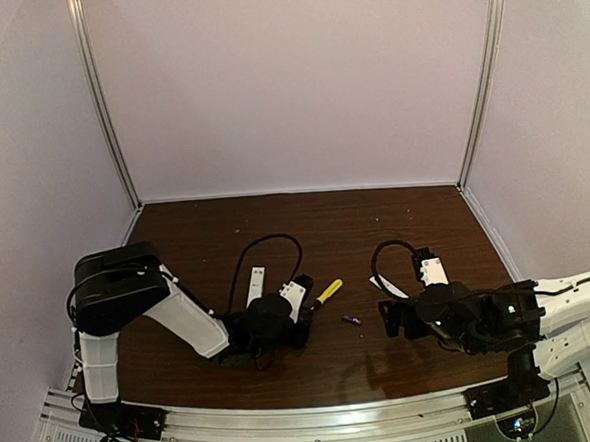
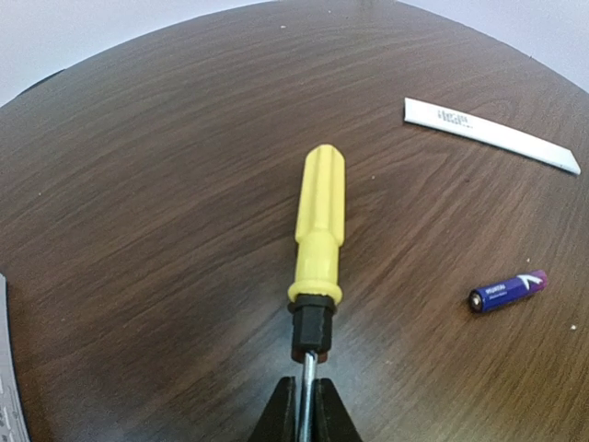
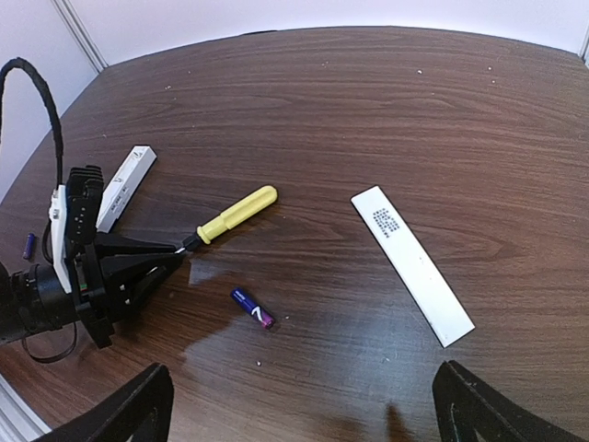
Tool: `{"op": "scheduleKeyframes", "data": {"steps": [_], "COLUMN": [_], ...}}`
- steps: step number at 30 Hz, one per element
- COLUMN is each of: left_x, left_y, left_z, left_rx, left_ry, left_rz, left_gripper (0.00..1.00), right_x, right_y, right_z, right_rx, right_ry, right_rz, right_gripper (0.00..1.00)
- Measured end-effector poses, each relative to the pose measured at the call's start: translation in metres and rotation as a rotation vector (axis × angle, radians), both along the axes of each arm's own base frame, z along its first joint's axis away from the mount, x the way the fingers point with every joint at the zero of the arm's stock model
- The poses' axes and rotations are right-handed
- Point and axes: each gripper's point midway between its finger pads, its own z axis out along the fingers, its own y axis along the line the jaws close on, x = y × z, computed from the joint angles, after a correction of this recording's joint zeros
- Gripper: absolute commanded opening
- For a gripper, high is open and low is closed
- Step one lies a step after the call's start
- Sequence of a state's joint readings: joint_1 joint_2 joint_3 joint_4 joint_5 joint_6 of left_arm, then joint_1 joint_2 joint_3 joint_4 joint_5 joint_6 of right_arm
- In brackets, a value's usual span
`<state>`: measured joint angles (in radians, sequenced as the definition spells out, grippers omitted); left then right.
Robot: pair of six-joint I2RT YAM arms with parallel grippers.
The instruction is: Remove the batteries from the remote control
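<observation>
My left gripper [image 2: 306, 410] is shut on the metal shaft of the yellow-handled screwdriver [image 2: 319, 230], which lies low over the table. One purple-blue battery [image 2: 507, 291] lies loose on the wood to its right; it also shows in the top view [image 1: 351, 320] and the right wrist view [image 3: 251, 308]. A second battery [image 3: 29, 245] lies at the far left, beyond the left arm. The white remote control [image 3: 126, 186] lies on the table behind the left gripper [image 3: 175, 253], and shows in the top view [image 1: 255, 286]. My right gripper [image 3: 308, 419] is open and empty, hovering near the loose battery.
The flat white cover strip [image 3: 411, 264] lies on the table right of the screwdriver and also shows in the left wrist view [image 2: 490, 134]. Purple walls enclose the dark wooden table [image 1: 315, 220] at the back and sides. A black cable loops above the left wrist [image 1: 271, 244].
</observation>
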<state>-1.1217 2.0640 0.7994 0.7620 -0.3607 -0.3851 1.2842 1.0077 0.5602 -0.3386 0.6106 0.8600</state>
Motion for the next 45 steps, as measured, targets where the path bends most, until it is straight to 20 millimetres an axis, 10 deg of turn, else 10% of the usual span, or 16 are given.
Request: {"op": "scheduleKeyframes", "data": {"steps": [18, 28, 38, 45], "left_x": [-0.001, 0.005, 0.013, 0.022], "left_y": [0.057, 0.084, 0.095, 0.113], "left_z": [0.059, 0.076, 0.087, 0.102], "left_rx": [0.053, 0.084, 0.079, 0.054], "left_ry": [-0.155, -0.223, -0.244, -0.257], "left_rz": [0.081, 0.166, 0.216, 0.284], "left_gripper": [0.29, 0.52, 0.96, 0.97], "right_x": [0.002, 0.006, 0.013, 0.033], "right_y": [0.007, 0.013, 0.007, -0.006], "right_z": [0.004, 0.014, 0.047, 0.059], "right_rx": [-0.012, -0.035, -0.004, -0.059], "right_ry": [-0.030, -0.087, -0.237, -0.267], "right_rz": [0.030, 0.064, 0.072, 0.013], "right_gripper": [1.00, 1.00, 1.00, 1.00]}}
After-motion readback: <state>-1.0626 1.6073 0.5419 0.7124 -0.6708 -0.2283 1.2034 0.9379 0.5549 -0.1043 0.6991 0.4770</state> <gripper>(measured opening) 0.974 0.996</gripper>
